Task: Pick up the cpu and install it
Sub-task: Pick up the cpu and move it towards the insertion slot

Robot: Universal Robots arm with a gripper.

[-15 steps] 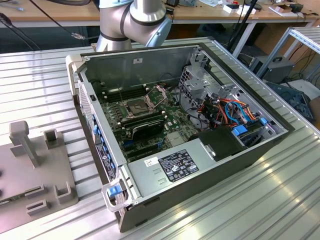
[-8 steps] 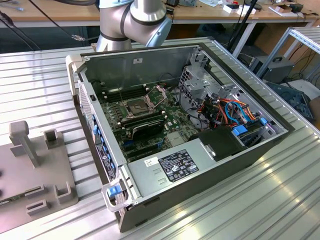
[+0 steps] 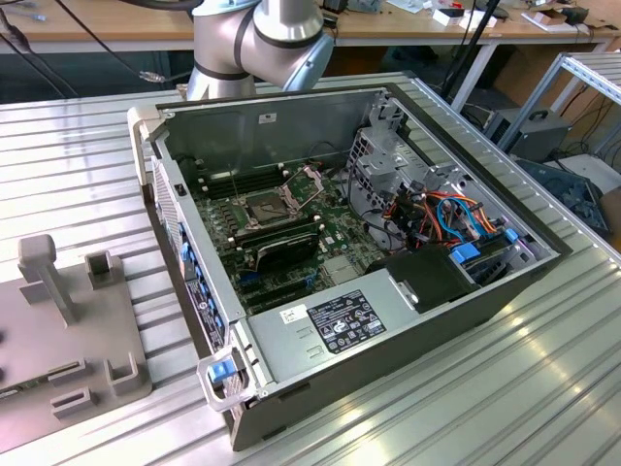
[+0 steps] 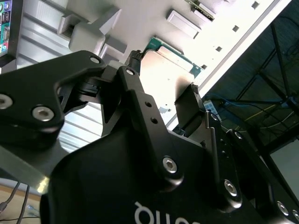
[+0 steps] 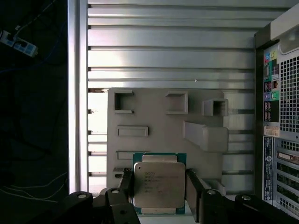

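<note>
Exterior view, from its left to its right: a grey fixture plate [image 3: 107,325] with raised holders lies on a ribbed metal table [image 3: 437,408]. Beside it an open computer case [image 3: 281,121] lies on its side. Inside is a green motherboard [image 3: 335,218] with a CPU socket [image 3: 264,206] whose hinged plate stands raised. Nearer the camera sits the power supply [image 3: 335,325], and orange and blue cables [image 3: 446,214] crowd the case toward the view's right. The robot arm [image 3: 262,39] rises at the far side of the case.

In both wrist views the gripper [image 5: 159,179] is well above the fixture plate, well apart from the socket. The cpu [image 5: 159,184], a small square chip with a dull silver top on a green base, sits between the two black fingers [image 5: 127,186]. The fingers are closed in against two opposite edges of the chip. The chip is raised well off the plate, not resting on it. The case's rear port panel [image 5: 280,116] shows near the plate.

The step in hand appears to be the pick-up. Installation is not yet done, since the chip is held above the plate and the socket stands open. From here the work calls for a steady hold on the chip's edges only. The chip must also stay level and square, so that it can meet the socket flat and in the right orientation.
</note>
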